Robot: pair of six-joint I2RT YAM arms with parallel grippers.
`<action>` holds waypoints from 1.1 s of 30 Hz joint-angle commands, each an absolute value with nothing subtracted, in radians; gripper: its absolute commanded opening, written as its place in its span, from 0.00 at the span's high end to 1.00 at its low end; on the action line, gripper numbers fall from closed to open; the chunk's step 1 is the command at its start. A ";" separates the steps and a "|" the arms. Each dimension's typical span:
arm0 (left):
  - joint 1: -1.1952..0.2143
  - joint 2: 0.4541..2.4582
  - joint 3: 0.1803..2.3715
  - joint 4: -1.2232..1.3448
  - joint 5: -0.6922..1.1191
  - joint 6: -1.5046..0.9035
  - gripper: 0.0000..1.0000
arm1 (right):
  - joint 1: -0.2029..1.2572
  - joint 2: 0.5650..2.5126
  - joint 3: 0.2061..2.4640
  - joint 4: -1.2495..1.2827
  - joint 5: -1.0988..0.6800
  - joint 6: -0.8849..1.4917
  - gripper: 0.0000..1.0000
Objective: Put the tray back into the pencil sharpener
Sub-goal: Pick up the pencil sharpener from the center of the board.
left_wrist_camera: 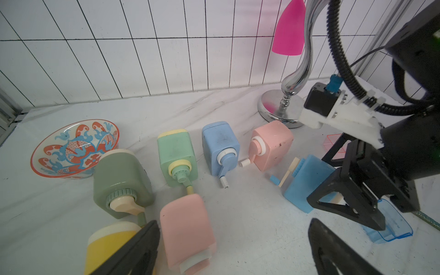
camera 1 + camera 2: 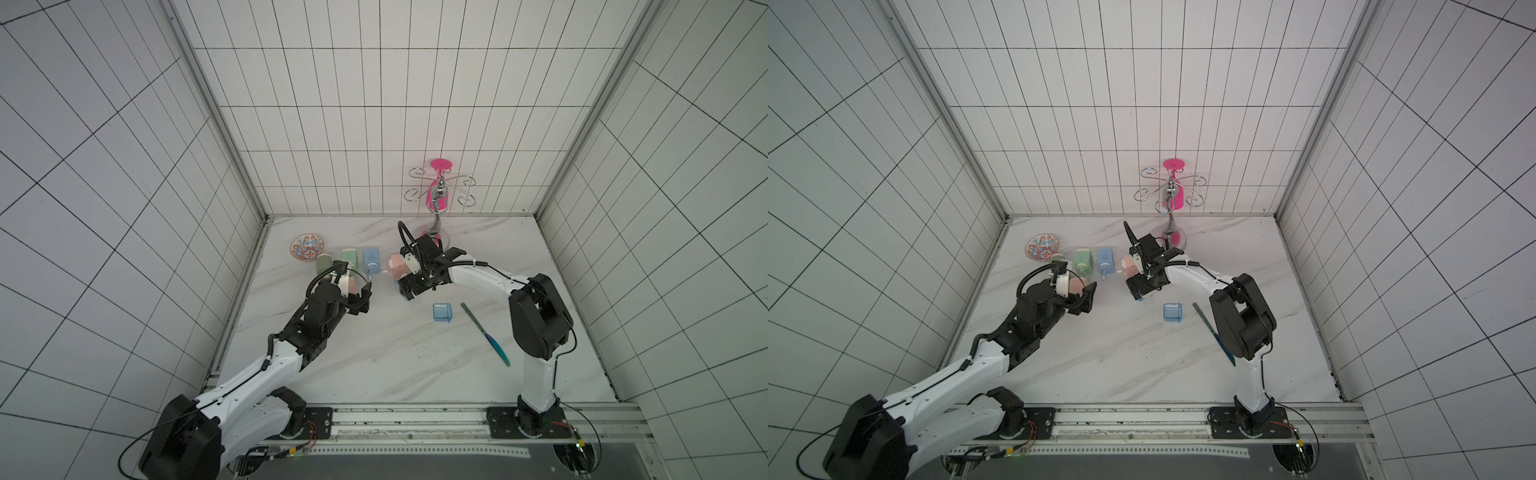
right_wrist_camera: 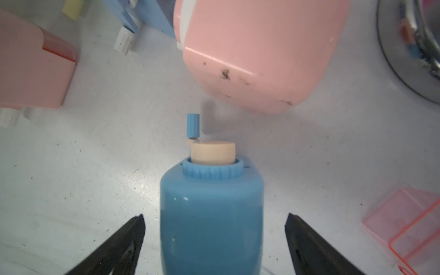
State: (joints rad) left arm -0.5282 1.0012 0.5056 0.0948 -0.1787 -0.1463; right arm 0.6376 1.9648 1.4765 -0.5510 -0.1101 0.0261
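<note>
Patterned bowl (image 1: 73, 147), chrome stand (image 1: 276, 112) (pink-topped)

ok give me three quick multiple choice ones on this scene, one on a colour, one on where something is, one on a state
1. What colour is the sharpener that the right gripper straddles?
A) yellow B) green C) blue

2. Where is the blue tray?
A) in the bowl B) loose on the table C) slid into that sharpener

3. How does the right gripper stand?
A) open B) shut on the tray C) shut on a crank

Answers:
1 C, the right wrist view shows a blue body.
2 B, it lies alone on the marble in both top views.
3 A, a gap shows on either side of the body.
</note>
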 commanded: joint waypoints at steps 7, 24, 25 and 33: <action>-0.523 0.947 0.537 0.062 -0.189 -0.159 0.02 | 0.652 2.025 1.562 -0.583 -0.123 -0.060 0.31; -0.515 0.860 0.525 -0.023 -0.259 -0.207 0.02 | 0.661 1.810 1.485 -0.675 -0.283 -0.294 0.74; -0.510 0.856 0.525 -0.025 -0.260 -0.210 0.02 | 0.662 1.799 1.481 -0.688 -0.298 -0.321 0.75; -0.469 0.848 0.513 -0.020 -0.189 -0.232 0.02 | 0.676 1.761 1.427 -0.773 -0.367 -0.592 0.78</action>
